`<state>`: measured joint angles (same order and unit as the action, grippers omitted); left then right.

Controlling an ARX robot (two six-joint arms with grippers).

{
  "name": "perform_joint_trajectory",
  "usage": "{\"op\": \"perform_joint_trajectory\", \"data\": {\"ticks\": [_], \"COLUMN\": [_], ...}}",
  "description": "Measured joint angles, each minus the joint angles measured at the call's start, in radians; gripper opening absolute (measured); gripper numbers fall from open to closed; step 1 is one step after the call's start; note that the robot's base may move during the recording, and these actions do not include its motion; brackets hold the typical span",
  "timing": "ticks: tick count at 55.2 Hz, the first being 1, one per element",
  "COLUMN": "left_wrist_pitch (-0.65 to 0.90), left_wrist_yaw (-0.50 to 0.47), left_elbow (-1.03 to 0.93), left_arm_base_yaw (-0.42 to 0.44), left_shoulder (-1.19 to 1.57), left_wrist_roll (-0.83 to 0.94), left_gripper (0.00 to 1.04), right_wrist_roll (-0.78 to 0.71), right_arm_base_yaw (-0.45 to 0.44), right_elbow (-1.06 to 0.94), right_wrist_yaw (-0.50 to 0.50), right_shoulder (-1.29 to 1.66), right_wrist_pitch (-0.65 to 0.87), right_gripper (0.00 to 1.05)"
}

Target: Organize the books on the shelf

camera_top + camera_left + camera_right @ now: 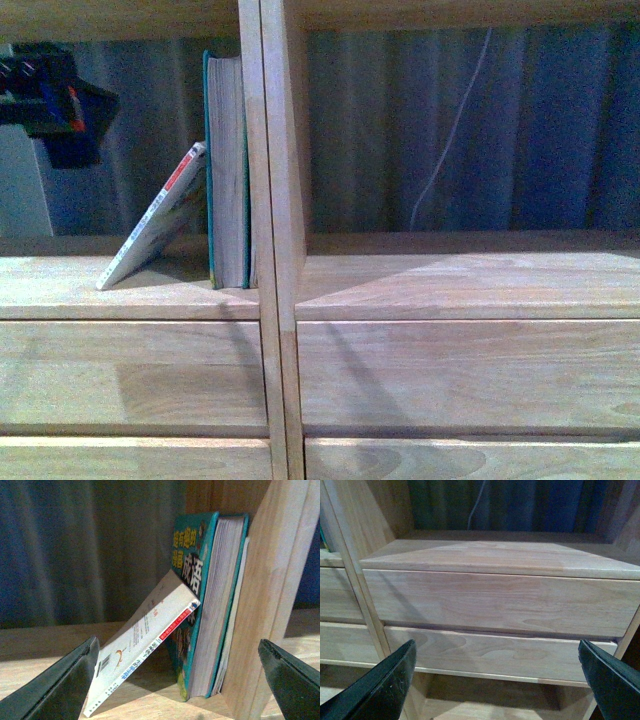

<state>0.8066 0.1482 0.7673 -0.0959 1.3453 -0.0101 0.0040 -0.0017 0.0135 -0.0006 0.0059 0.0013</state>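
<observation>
The thick teal book [228, 170] stands upright in the left compartment of the light wood shelf [420, 280], against the central divider [272, 200]. A thin white paperback [155, 232] leans tilted against its cover, foot out to the left. The left wrist view shows both close up: teal book [210, 605], paperback [145, 650]. My left gripper [180, 685] is open, its fingers [60, 685] spread to either side of the two books, not touching them. My right gripper [500, 685] is open in front of the right side's drawer fronts [500, 600], holding nothing. My left arm shows at the upper left in the front view.
The right compartment [470, 260] holds nothing; a white cable [450, 140] hangs behind it before a blue curtain. Only curtain [50, 100] lies beyond the left compartment. Plain drawer fronts [460, 370] run below the shelf board.
</observation>
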Motion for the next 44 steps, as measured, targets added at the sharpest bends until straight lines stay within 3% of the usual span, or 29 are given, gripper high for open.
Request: {"op": "perform_joint_trajectory", "data": {"ticks": [11,24,30,36,44], "left_wrist_pitch": [-0.138,-0.401,-0.499,-0.768,-0.771], "left_wrist_yaw": [-0.101,-0.375,-0.417,-0.338,-0.287], "left_elbow": [-0.064,-0.172,-0.227,-0.237,-0.376], "left_arm_base_yaw": [-0.007,-0.080,-0.115,-0.101,-0.048], "left_shoulder": [-0.244,-0.571,-0.711,-0.837,-0.912], "left_wrist_roll": [0.035,0.104,0.117,0.058,0.024], "left_gripper": [0.97,0.97,0.97,0.79,0.51], "right_wrist_roll": [0.000,0.000,0.000,0.000,0.000], "right_arm_base_yaw": [0.000,0.000,0.000,0.000,0.000], "right_elbow": [0.000,0.000,0.000,0.000,0.000], "right_wrist_yaw": [0.000,0.000,0.000,0.000,0.000], "right_shoulder": [0.000,0.000,0.000,0.000,0.000], "right_wrist_pitch": [0.000,0.000,0.000,0.000,0.000], "right_gripper": [0.98,0.98,0.98,0.98,0.98]}}
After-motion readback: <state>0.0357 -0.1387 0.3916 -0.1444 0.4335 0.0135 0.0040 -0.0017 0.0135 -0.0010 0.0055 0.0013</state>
